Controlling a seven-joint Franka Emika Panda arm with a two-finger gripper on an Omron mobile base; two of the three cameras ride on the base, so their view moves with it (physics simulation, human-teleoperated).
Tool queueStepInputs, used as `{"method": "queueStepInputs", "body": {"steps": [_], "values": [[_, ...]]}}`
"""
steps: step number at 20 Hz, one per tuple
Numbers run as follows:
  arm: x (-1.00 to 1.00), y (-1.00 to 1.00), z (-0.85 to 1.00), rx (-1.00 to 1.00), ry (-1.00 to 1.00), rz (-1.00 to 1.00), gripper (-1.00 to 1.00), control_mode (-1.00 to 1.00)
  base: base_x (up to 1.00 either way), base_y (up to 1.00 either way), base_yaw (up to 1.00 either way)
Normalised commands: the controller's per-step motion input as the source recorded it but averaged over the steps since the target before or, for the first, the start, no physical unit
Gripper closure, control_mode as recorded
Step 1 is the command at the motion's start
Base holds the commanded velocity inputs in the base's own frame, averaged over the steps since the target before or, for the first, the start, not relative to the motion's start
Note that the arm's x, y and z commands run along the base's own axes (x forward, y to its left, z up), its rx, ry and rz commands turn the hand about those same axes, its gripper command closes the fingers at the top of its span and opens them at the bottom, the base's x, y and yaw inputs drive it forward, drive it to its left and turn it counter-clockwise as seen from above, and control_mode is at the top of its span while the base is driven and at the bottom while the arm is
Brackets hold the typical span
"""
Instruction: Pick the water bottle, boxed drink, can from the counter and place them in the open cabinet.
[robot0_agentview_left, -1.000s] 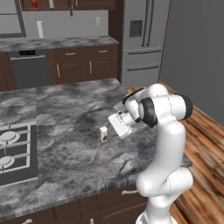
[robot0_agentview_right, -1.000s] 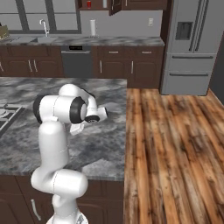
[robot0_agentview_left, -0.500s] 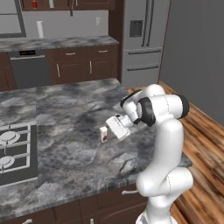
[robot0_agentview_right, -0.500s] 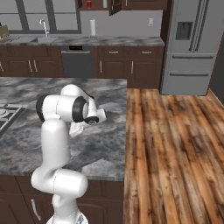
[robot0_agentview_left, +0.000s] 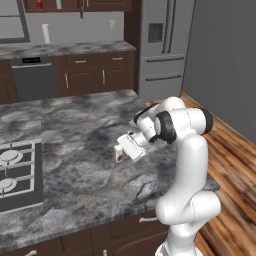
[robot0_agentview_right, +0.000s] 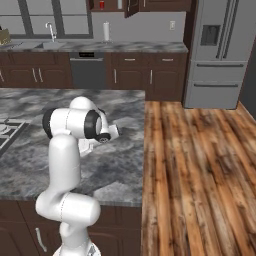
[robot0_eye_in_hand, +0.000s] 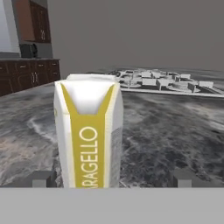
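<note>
Now lining up on the boxed drink (robot0_eye_in_hand: 89, 135)
Upright on the counter (robot0_agentview_left: 80, 150), it sits between the gripper (robot0_eye_in_hand: 109, 178) fingers, spread wide and holding nothing, low and level for a side grasp

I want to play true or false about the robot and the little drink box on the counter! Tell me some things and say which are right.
1. The boxed drink stands upright on the counter. True.
2. The gripper is squeezing the box shut. False: its fingertips stand wide apart, one on each side of the box, not touching it.
3. The box has a yellow stripe with letters on it. True.
4. The box is lying on the wooden floor. False: it is on the grey stone counter.
5. A cooktop is set into the counter, left of the box in the left base view. True.
6. The fridge is bright red. False: it is grey.
</note>
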Motion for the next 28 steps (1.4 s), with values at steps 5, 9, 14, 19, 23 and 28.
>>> {"method": "queueStepInputs", "body": {"steps": [5,9,14,19,23,28], "values": [[-0.07,0.13,0.00,0.04,0.02,0.03,-1.00,-1.00,0.00,0.00,0.00],[0.00,0.01,0.00,0.00,0.01,0.00,-1.00,-1.00,0.00,0.00,0.00],[0.00,0.00,0.00,0.00,0.00,0.00,1.00,-1.00,0.00,0.00,0.00],[0.00,0.00,0.00,0.00,0.00,0.00,1.00,-1.00,0.00,0.00,0.00],[-0.04,0.00,0.00,0.00,0.01,0.00,1.00,-1.00,0.00,0.00,0.00],[-0.50,-0.19,0.55,0.00,0.06,-0.19,1.00,-1.00,0.00,0.00,0.00]]}}
